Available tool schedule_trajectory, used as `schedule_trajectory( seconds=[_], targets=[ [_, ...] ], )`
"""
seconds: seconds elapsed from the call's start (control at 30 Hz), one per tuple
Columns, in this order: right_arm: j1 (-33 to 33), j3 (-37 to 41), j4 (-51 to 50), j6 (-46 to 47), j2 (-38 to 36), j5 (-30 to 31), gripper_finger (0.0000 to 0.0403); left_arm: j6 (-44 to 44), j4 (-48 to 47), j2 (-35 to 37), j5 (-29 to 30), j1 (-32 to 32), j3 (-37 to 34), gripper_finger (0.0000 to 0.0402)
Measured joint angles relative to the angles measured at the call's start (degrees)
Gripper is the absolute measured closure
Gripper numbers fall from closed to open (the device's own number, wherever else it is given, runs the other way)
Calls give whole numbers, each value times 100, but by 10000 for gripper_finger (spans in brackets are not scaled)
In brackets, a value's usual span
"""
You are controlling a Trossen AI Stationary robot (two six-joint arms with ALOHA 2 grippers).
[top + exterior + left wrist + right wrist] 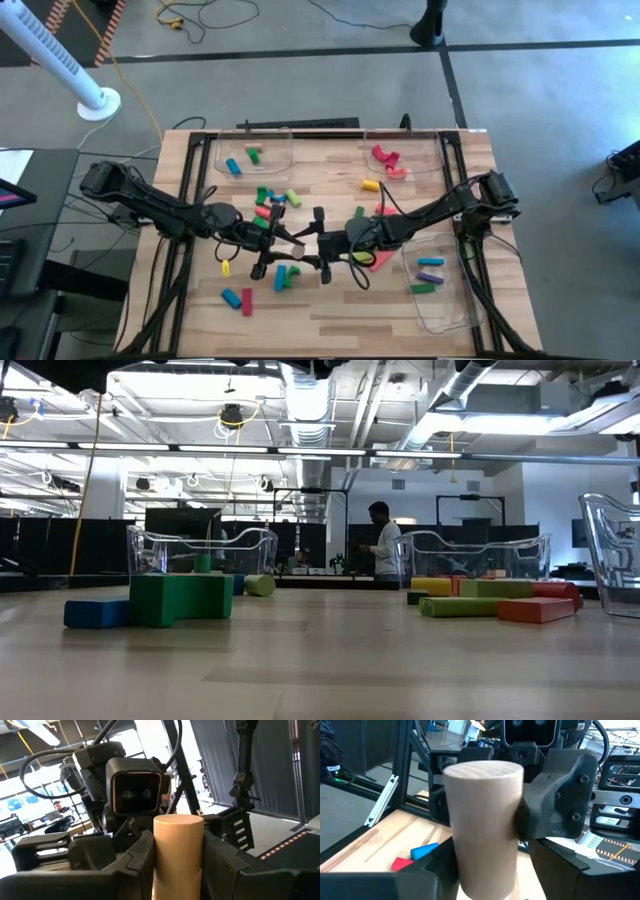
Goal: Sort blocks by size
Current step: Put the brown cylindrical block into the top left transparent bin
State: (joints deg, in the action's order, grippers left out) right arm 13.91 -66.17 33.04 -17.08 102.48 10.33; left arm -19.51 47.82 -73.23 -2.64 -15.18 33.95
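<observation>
While the left hand (290, 243) grips the tan cylinder (177, 847) above the counter (330, 310), the right hand (322, 243) half-encloses it, apparently for a handover.

Left gripper (298, 243) and right gripper (322, 247) tip to tip at table (330, 310) centre, cylinder (177, 850) between them. Loose blocks (272, 199) around, others in trays (437, 312) at the rear corners and right edge.

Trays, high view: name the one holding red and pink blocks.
The top-right tray. The top-left tray holds blue and green blocks; the lower-right tray holds purple, blue, green bars.
</observation>
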Motion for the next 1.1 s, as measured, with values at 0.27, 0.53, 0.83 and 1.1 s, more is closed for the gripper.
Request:
schedule_trajectory(
  seconds=[0.27,0.53,0.83,1.1],
  targets=[
    [4,0,-165,-23,0,2,251,-2,-116,0,97,0,0,280],
    [4,-4,-349,21,0,30,251,-17,-337,17,157,0,0,280],
    [4,-4,-475,76,0,178,249,56,-564,22,230,-2,0,257],
    [-30,-2,-575,219,-14,250,249,18,-1409,500,695,-49,1,245]
  ],
)
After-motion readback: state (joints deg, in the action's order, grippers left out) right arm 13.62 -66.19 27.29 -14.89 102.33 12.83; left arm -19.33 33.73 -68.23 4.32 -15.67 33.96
